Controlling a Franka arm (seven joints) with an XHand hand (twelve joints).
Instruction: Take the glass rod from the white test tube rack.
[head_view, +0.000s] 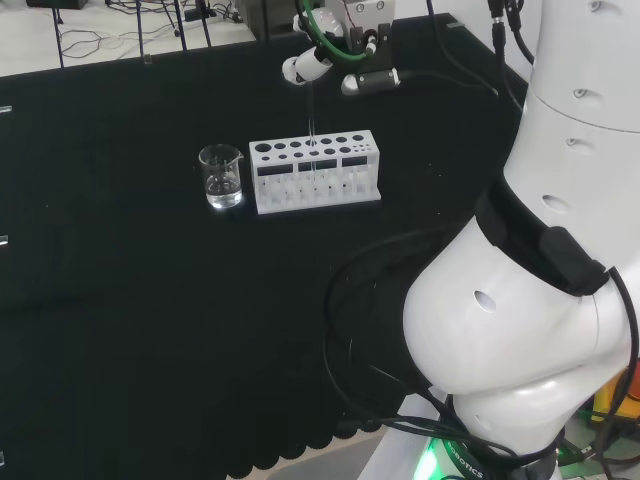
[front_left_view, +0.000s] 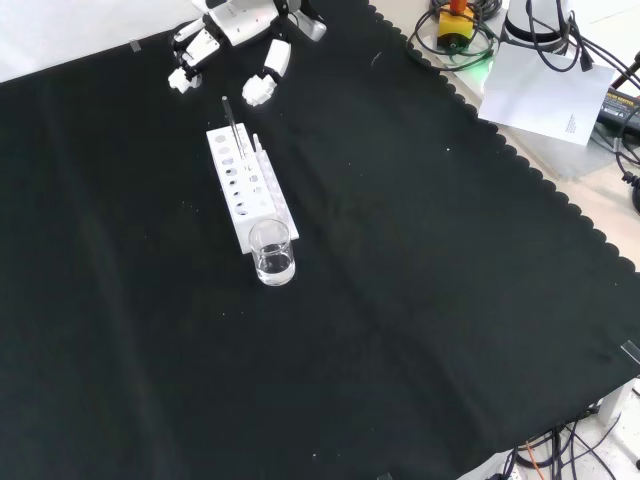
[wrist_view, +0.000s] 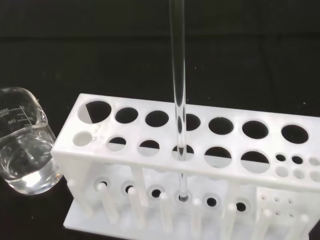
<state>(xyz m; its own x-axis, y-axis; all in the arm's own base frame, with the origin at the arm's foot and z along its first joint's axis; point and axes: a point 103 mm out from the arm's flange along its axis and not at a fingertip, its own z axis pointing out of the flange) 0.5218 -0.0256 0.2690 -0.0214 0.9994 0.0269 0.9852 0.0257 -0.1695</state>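
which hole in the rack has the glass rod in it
The glass rod stands in the front row of the white test tube rack, in the fourth hole counted from the beaker end; the other holes visible are empty.

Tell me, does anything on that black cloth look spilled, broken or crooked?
Nothing stands out. The white test tube rack sits flat, the glass rod stands upright in one of its holes, and the small beaker beside it is upright with clear liquid inside. No spill shows on the cloth.

Open black cloth (front_left_view: 400, 300) rings the rack (head_view: 316, 175); only the beaker (head_view: 221, 176) crowds its end.
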